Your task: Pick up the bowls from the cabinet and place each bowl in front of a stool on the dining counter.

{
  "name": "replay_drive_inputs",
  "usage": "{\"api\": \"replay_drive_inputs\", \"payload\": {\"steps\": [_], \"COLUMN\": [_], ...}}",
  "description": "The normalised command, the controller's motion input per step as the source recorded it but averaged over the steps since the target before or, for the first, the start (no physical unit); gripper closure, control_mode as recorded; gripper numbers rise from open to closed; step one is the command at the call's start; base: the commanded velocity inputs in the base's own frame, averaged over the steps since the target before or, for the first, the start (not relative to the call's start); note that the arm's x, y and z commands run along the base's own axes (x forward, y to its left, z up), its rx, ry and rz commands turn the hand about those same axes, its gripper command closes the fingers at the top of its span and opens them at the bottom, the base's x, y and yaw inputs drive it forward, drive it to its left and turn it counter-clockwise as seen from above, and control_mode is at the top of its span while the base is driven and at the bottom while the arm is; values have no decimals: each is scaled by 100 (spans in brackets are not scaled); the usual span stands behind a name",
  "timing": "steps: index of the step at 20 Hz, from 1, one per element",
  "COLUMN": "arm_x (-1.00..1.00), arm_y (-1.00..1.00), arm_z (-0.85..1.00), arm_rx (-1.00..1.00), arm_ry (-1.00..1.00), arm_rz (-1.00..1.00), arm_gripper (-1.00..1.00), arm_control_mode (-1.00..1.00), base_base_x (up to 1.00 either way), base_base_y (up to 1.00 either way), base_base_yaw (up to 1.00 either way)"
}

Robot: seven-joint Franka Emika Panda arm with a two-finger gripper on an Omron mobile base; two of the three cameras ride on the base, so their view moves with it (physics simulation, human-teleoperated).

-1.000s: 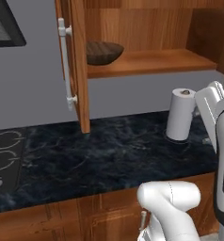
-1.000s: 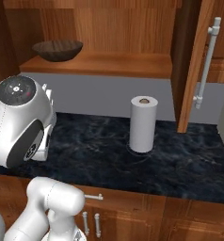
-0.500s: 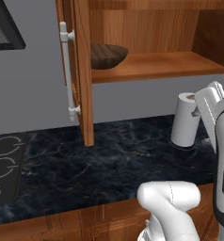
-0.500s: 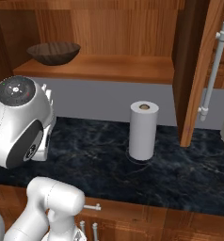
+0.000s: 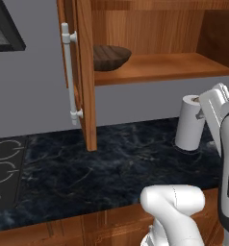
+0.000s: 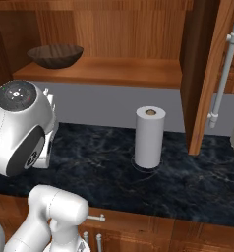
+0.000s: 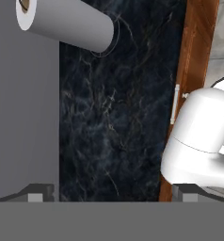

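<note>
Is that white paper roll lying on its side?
No, the paper roll stands upright on the dark counter below the cabinet shelf.

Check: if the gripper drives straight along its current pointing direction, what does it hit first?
Likely the dark marble counter: the hand view looks down on it, gripper open. The paper towel roll sits off-axis; depth is unclear.

Paper towel roll (image 7: pixel 67 21) on dark marble counter (image 7: pixel 114 122), perhaps upright.

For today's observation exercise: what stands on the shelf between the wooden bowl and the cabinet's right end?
Nothing: right of the bowl, the shelf is bare, as the right base view shows.
</note>
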Motion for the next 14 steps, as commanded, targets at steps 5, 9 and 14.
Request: {"api": "replay_drive_inputs", "payload": {"steps": [5,9,14], "arm_x": [-14,-37,-21], "arm_y": [8,0,4], "arm_z": [1,40,82], "arm_rx": [0,5,6], "arm_ry": [-7,-15,-8], "arm_rz": [7,17,11], "arm_gripper": [-100,-100,-100], "arm_control_mode": [-100,-100,-100], "base_base_x": [3,0,0], "base_base_y": [1,0,0], "base_base_yaw": [1,0,0]}}
